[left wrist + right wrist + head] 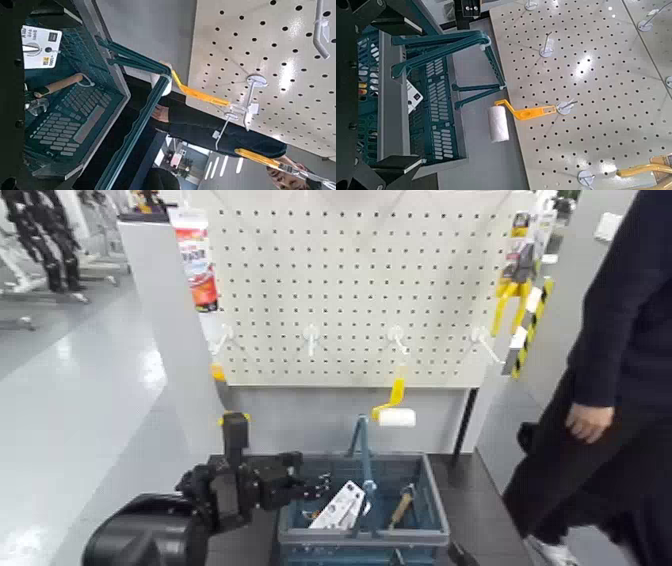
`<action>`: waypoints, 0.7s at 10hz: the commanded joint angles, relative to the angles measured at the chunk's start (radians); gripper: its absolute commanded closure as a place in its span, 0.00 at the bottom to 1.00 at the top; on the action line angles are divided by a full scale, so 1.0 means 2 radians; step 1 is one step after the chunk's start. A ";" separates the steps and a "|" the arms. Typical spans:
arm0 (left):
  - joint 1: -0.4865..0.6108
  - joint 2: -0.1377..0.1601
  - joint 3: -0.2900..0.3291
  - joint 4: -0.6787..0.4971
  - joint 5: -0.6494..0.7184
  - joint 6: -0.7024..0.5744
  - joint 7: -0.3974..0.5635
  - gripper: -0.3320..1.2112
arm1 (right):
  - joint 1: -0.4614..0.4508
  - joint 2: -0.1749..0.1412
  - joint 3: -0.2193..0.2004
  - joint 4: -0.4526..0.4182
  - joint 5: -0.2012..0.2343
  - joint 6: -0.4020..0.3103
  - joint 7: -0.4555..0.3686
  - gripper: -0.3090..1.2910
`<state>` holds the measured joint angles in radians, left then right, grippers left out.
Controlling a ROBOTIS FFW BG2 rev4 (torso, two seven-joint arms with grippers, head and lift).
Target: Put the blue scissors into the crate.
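The blue-grey crate (360, 537) stands on the floor below the pegboard, its thin handle (365, 452) upright. A white packaging card (340, 505) lies tilted inside its left half. It also shows in the left wrist view (40, 41) and the right wrist view (414, 93). I cannot make out blue finger loops on it. My left gripper (317, 486) hovers at the crate's left rim (107, 51), open and empty. My right gripper (368, 91) is open and empty, back from the crate (393, 103); only its tip (458, 554) shows in the head view.
A wooden-handled tool (402, 504) lies in the crate's right half. A yellow paint roller (393, 405) hangs on the pegboard (350, 280) above the crate. A yellow-handled tool (510, 295) hangs at the upper right. A person (610, 390) stands close on the right.
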<state>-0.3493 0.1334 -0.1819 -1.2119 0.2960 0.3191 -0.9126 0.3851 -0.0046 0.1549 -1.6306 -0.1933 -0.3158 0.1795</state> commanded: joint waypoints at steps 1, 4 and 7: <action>0.004 0.000 0.001 -0.005 -0.001 -0.003 0.002 0.23 | 0.001 0.000 -0.002 0.000 -0.001 0.000 0.000 0.29; 0.053 0.006 0.009 -0.110 -0.059 -0.040 0.088 0.23 | 0.001 -0.001 -0.002 0.000 -0.003 0.000 0.000 0.29; 0.133 -0.001 0.040 -0.196 -0.062 -0.072 0.176 0.23 | 0.003 0.000 -0.004 -0.001 -0.003 -0.001 0.000 0.29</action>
<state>-0.1103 0.1360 -0.1106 -1.5765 0.1720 0.1935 -0.5622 0.3901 -0.0051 0.1475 -1.6310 -0.1994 -0.3163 0.1795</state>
